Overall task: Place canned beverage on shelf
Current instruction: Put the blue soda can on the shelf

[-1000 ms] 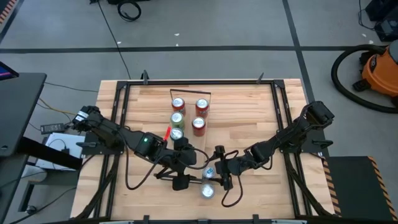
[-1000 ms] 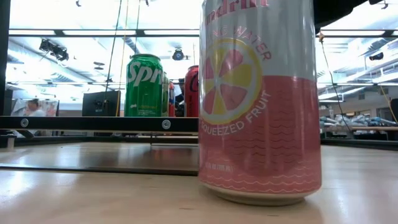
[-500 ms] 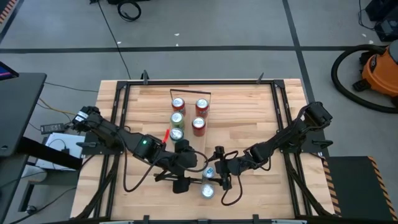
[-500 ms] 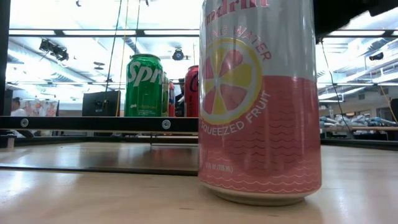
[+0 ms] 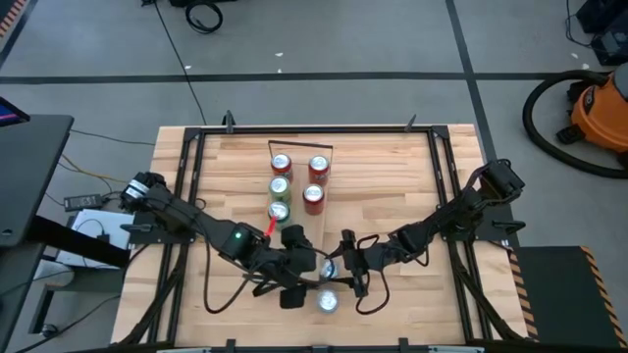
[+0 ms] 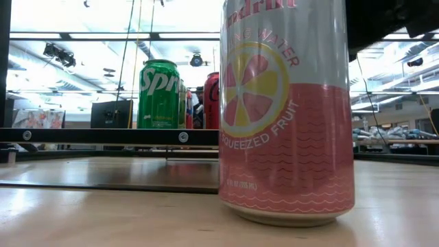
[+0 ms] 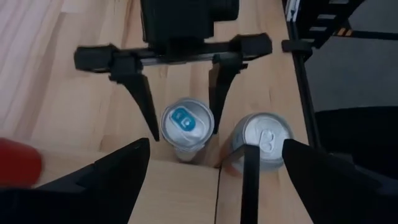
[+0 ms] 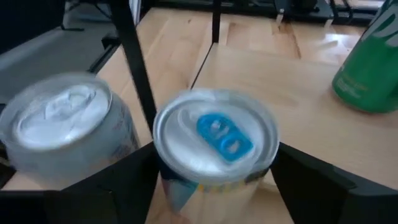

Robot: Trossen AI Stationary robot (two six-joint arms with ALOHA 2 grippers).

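Seven cans on a light-wood table [image 5: 392, 186], with two dark arms reaching in from either side.

Item 1: shelf [image 5: 298, 157], a narrow plank running from the far middle of the table toward the near edge. It has thin black wire frames at its ends. Five cans stand on it in two rows, red and green. Seen from table height, they include a green Sprite can [image 6: 159, 92] and a red can [image 6: 211, 99] just to its right.

Item 2: blue-tab can [image 8: 214, 134], upright at the near end of the shelf, just beside the wire frame [image 8: 134, 62]. Its base is hidden, so I cannot tell whether it rests on the plank or is lifted.

Item 3: pink-and-silver can [image 6: 285, 110], upright on the table just nearer than the blue-tab can and outside the frame. No gripper touches it.

Item 4: right gripper [image 7: 185, 127], near the middle of the table's near side. One finger is on each side of the blue-tab can, and the jaws are drawn in against it.

Item 5: left gripper [image 5: 299, 277], just left of the two near cans and facing them. Its jaws are wide apart and hold nothing.

Item 6: orange shop vacuum [image 5: 599, 108] on the floor, far right, well apart from the table.
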